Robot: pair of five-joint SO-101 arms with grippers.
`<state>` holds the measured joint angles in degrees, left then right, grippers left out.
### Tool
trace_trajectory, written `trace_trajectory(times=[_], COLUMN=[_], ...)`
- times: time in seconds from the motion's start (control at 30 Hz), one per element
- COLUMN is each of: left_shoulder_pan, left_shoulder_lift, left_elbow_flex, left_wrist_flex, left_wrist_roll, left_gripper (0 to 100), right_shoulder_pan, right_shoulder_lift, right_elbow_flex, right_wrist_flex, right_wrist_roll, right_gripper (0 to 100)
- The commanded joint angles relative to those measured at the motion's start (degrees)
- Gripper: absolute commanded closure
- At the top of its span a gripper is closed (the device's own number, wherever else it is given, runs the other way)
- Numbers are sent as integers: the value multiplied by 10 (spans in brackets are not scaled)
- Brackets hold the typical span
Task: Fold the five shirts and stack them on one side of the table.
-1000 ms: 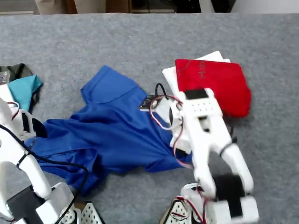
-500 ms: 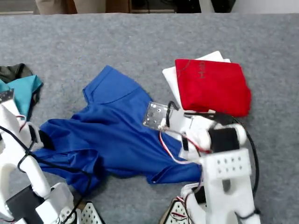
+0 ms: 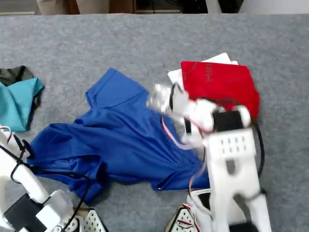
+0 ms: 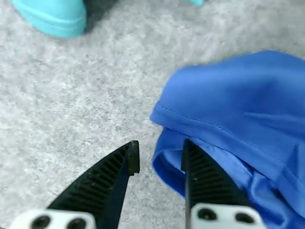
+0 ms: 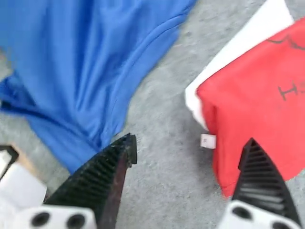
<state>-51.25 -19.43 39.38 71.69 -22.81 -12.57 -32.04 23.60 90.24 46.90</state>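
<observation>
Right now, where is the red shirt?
In the high view, the folded red shirt lies on the table's right side atop a white shirt, just right of the spread blue shirt.

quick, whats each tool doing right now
left tool: open, empty, at the blue shirt edge
right tool: open wide, empty

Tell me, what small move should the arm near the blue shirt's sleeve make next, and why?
Probably ease the left gripper slightly forward and close on the hemmed edge of the blue shirt. Its jaws stand open with that edge just off the tips. The shirt lies spread and rumpled, not yet folded, while the red shirt already sits folded.
</observation>
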Motion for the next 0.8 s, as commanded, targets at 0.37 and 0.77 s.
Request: trace_trajectory(times=[0.37, 0.77], left_shoulder_pan=[-7, -10], left_shoulder_lift=[5, 176], left_elbow_flex=[64, -17], left_wrist_flex=[-108, -152], left_wrist_roll=[59, 88], left_gripper=[850, 853], right_shoulder_pan=[-133, -138], right_shoulder_lift=[510, 695], right_elbow_flex=[-512, -761], right_wrist_flex=[34, 119], right_wrist_roll=[-117, -117], right_gripper=[659, 659])
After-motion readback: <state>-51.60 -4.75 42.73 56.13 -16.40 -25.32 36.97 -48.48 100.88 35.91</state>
